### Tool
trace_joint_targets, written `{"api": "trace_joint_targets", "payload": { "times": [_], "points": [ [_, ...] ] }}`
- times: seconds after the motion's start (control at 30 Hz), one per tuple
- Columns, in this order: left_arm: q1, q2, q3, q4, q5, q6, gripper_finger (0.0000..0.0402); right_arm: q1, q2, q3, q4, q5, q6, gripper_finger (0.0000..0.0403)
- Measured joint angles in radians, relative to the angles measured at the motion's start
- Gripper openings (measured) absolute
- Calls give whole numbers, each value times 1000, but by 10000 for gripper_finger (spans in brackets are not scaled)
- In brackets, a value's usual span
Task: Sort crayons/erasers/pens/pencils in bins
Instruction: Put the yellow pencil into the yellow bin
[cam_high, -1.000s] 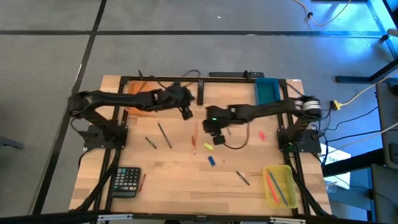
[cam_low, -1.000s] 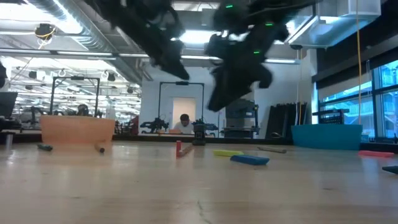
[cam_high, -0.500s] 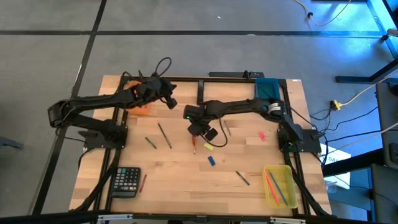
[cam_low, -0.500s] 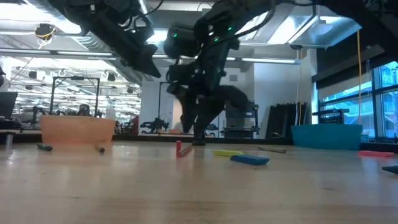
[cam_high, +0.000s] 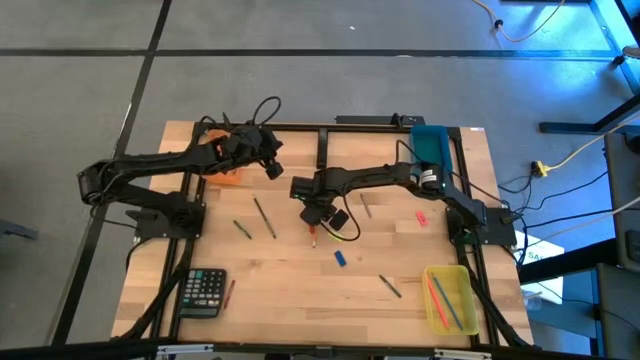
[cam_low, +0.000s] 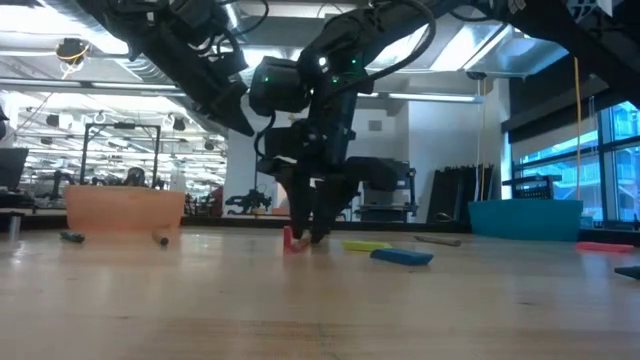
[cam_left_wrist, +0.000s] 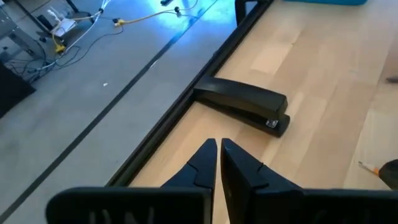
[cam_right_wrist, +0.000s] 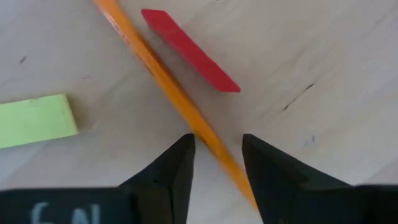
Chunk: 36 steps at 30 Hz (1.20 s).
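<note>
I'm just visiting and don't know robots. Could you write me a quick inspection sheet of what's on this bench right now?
Surface: wooden table, things scattered on it.
Job's things: orange bin at back left, teal bin at back right, yellow bin at front right holding sticks; orange pencil and red crayon lie mid-table; yellow eraser, blue eraser and pink eraser lie loose.
Clutter: calculator at front left; black stapler at the back edge.
Grippers: right gripper open, low, astride the orange pencil; left gripper shut, empty, raised near the orange bin.
Cables: black loop above the left arm.
Surroundings: grey floor, yellow cord.
</note>
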Motion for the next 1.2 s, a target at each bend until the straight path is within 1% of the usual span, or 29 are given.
{"api": "trace_joint_targets", "payload": {
  "times": [0.1, 0.3, 0.4, 0.5, 0.57, 0.63, 0.7, 0.77, 0.87, 0.97, 1.1, 1.2],
  "points": [
    [0, 0, 0, 0, 0, -6, 11, 0, 8, 0, -18, -1, 6, 113],
    [0, 0, 0, 3, 0, -6, 1, -1, 9, 0, -38, -29, 57, 37],
    [0, 0, 0, 7, 0, -6, 2, -1, 9, 0, -49, -32, 62, 17],
    [0, 0, 0, 8, 0, -3, 7, -1, 5, 0, -54, -35, 114, 17],
    [0, 0, 0, 8, 0, 9, 11, -1, 5, 10, -67, -36, 141, 29],
    [0, 0, 0, 9, 0, 10, 14, -2, 0, 32, -101, -53, 171, 40],
    [0, 0, 1, 11, 0, 10, 16, -2, 5, 66, -162, -76, 192, 42],
    [0, 0, 1, 11, 0, 10, 17, -1, 12, 112, -239, -94, 215, 38],
    [0, 0, 1, 11, 0, 10, 14, 0, 2, 170, -303, -100, 256, 25],
    [0, 0, 2, 13, 0, 11, 9, 0, 5, 219, -426, -106, 349, 19],
    [0, 0, 2, 19, 0, 11, 6, -2, -15, 234, -491, -192, 455, 20],
    [0, 0, 2, 23, 0, 14, 11, 0, -57, 220, -493, -235, 514, 12]
  ]
}}
